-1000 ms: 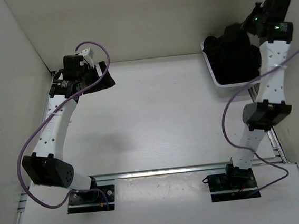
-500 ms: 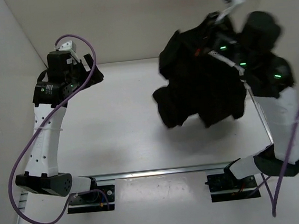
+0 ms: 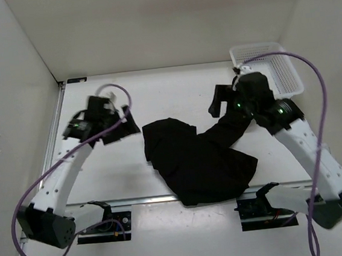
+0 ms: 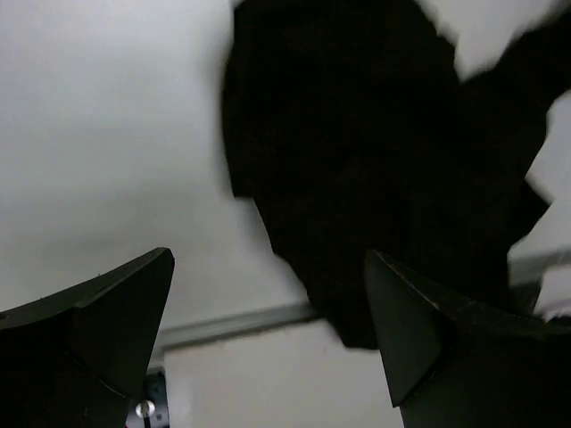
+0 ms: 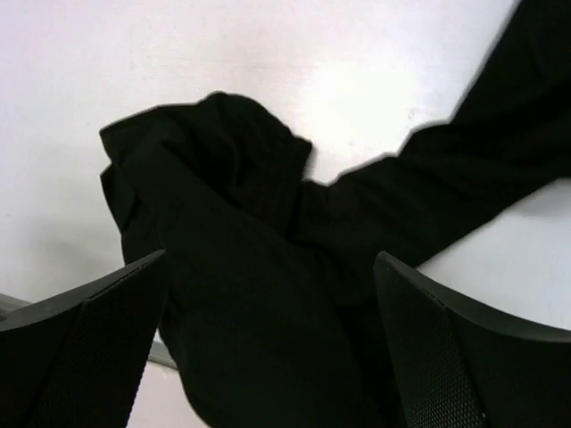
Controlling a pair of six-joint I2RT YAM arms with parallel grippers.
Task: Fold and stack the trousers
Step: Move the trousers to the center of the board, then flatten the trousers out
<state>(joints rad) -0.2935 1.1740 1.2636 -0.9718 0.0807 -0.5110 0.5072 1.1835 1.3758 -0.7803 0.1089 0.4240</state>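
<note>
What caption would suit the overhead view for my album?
Black trousers lie crumpled on the table, left pincer and right pincer open nearby, white basket far right.

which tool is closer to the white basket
Right. The right tool is just left of the white basket, above a leg of the trousers; the left tool is across the table, on the far side of the trousers.

The trousers (image 3: 201, 161) lie on the table (image 3: 174, 97), basket (image 3: 273, 60) far right.
</note>
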